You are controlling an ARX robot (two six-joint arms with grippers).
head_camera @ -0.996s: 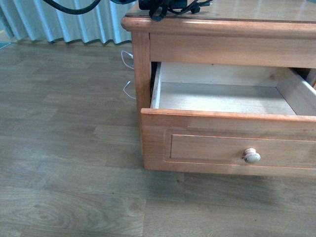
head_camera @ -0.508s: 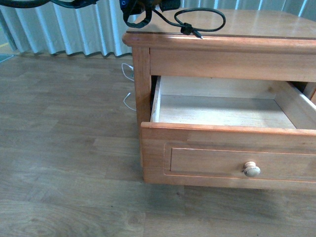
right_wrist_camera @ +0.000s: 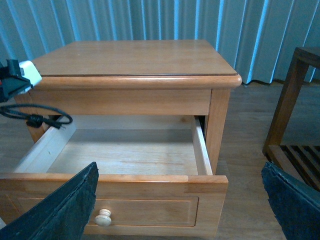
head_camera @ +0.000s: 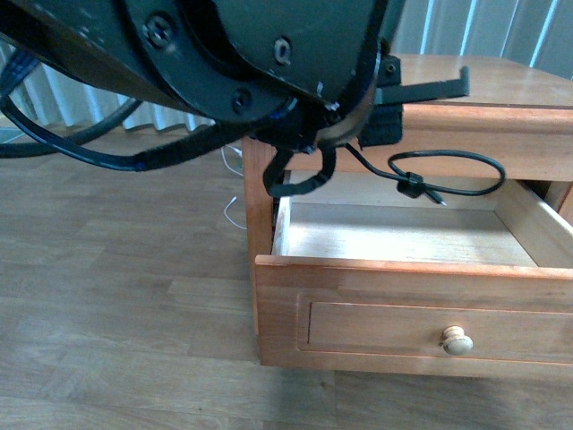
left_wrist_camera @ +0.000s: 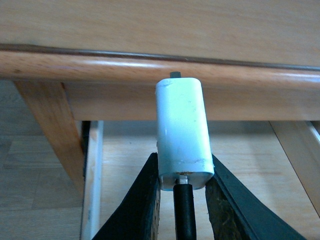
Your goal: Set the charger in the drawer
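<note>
Charger (left_wrist_camera: 182, 135) white, cable (head_camera: 410, 184) black — drawer (head_camera: 376, 296) honey-brown, knob (head_camera: 457, 339) pale; curtain (right_wrist_camera: 150, 20) blue-striped; floor (head_camera: 116, 296) grey wood-grain.

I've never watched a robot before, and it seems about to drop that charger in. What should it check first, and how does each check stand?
1. Grip on charger: ok, left gripper clamps its white block.
2. Drawer open: ok, pulled out.
3. Drawer floor free: ok, visible part bare.
4. Cable loop above opening: ok in front view.
5. Cable clears drawer's side wall: cannot tell.
6. Right gripper clear: ok, open, empty, in front of drawer.
</note>
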